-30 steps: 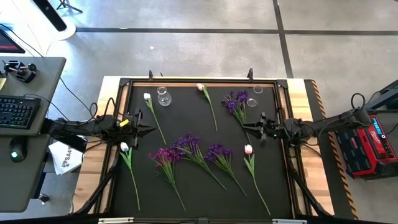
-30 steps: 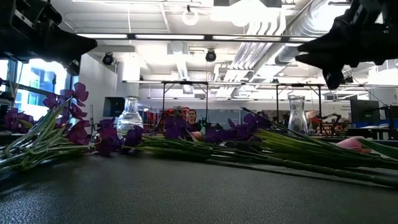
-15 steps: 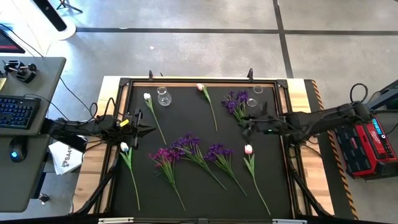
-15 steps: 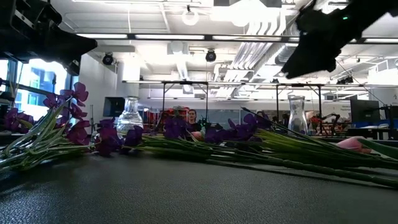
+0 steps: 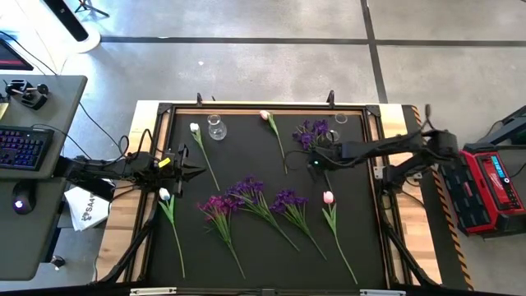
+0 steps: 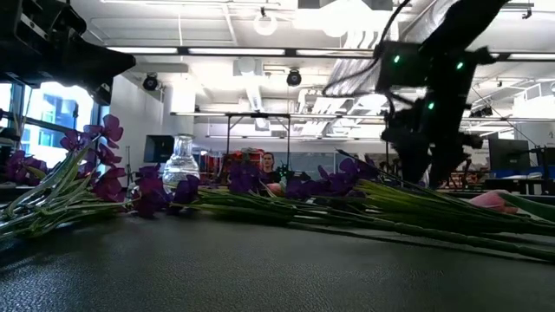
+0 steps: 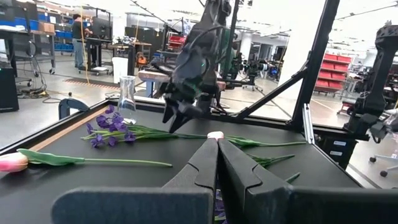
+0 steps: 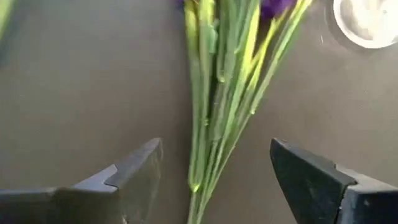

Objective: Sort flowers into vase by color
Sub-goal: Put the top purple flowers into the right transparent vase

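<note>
**Right gripper poised over a purple bunch**

We look straight down on a black mat [image 5: 263,205] strewn with flowers. Our right gripper [image 5: 313,162] reaches in over the mat's far right part, above the green stems of a purple bunch [image 5: 312,133]. Seen from the wrist, its two dark fingers [image 8: 134,168] stand wide apart, released, with those stems [image 8: 214,118] running between them; we cannot tell whether they touch anything. Beside the stems sits the round rim of a glass vase [image 8: 368,22].

Our left gripper [image 5: 191,170] waits at the mat's left edge. From its wrist, its fingers [image 7: 208,163] are pressed together, clenched on nothing.

A second vase [image 5: 216,127] stands near the far left of the mat, just beside a white tulip [image 5: 195,128]. A pink tulip [image 5: 265,116] lies between the two vases. Across the middle lie three more purple bunches: one [image 5: 215,204], another [image 5: 250,190] and a third [image 5: 289,200]. Right of them lies a pink-and-white tulip [image 5: 329,197]. A second white tulip [image 5: 164,195] lies near the left edge.

In the low view, a person [image 6: 266,162] shows far behind the table.
</note>
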